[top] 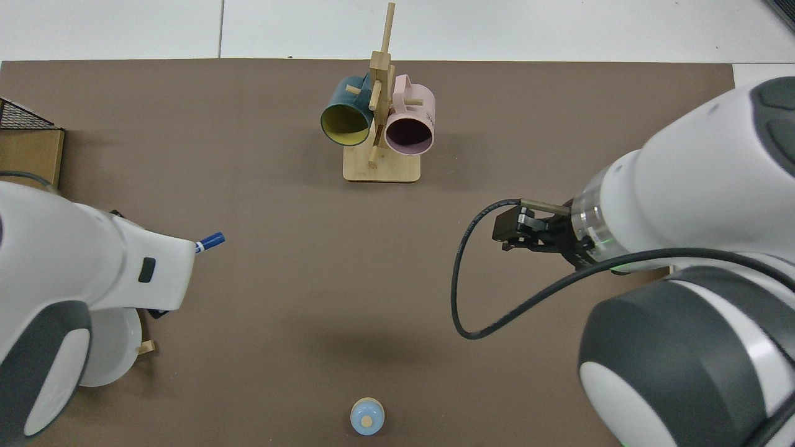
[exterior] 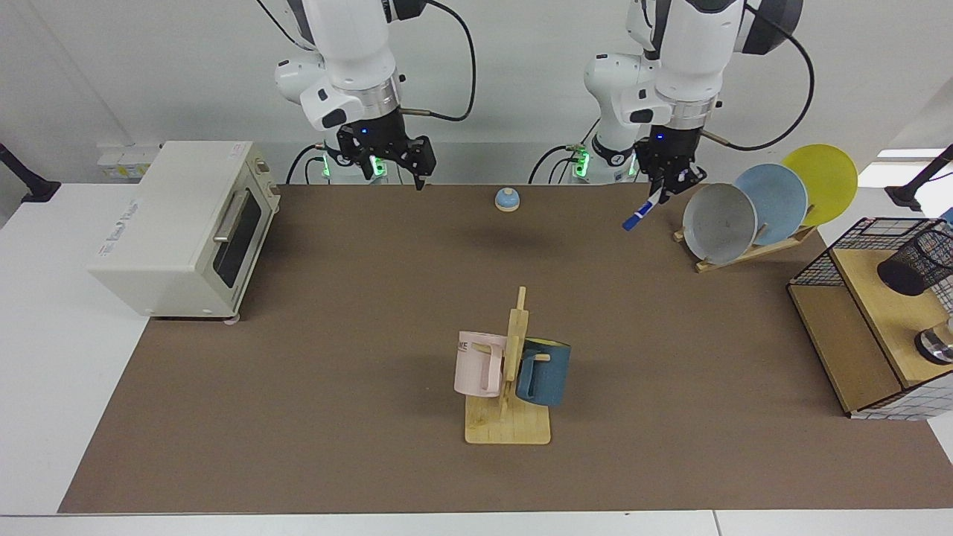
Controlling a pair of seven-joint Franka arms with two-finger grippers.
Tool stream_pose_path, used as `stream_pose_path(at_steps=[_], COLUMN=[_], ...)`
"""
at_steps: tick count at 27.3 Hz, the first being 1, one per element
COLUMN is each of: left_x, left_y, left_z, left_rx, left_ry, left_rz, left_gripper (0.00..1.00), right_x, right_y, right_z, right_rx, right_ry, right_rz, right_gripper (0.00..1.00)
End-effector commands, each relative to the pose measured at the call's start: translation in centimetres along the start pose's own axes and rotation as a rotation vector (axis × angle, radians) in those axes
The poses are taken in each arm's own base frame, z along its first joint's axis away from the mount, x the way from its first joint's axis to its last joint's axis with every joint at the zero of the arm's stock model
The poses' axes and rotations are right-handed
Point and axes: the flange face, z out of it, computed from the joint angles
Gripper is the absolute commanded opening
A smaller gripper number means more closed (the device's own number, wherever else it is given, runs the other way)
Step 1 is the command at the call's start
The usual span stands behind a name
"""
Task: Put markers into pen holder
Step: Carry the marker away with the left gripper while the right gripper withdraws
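Blue-capped marker [exterior: 641,211] clamped at its upper end in the left gripper [exterior: 668,182], tilted, cap end lowest, hanging in the air over the brown mat [exterior: 372,313] just beside the grey plate [exterior: 718,222]. Right gripper [exterior: 387,160] empty, fingers spread wide, near the toaster oven [exterior: 186,227]. Pen holder [exterior: 912,260] well apart, on the wooden shelf [exterior: 878,298].
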Motion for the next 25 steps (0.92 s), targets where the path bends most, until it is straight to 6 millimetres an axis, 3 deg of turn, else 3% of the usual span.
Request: stream_pose_path(at_steps=[1, 6, 14, 25], left_x=[-3.4, -5.0, -10.7, -15.8], left_y=[-2.9, -5.2, -10.9, -16.9], left_z=[-1.3, -2.4, -2.8, -4.4], left_rx=[0.081, 0.195, 0.231, 0.328], left_ry=[-0.083, -0.167, -0.287, -0.498], left_rz=[-0.056, -0.011, 0.147, 0.405], left_gripper=[0.00, 0.00, 0.00, 0.00], right_x=[-0.1, 0.9, 1.5, 2.1], right_y=[2.5, 4.1, 5.0, 6.0], right_z=[-0.1, -0.4, -0.9, -1.0], right_rx=[-0.055, -0.084, -0.088, -0.114], right_ry=[0.010, 0.023, 0.042, 0.054], right_rz=[-0.150, -0.275, -0.290, -0.273], right_gripper=[1.00, 1.00, 1.00, 1.00])
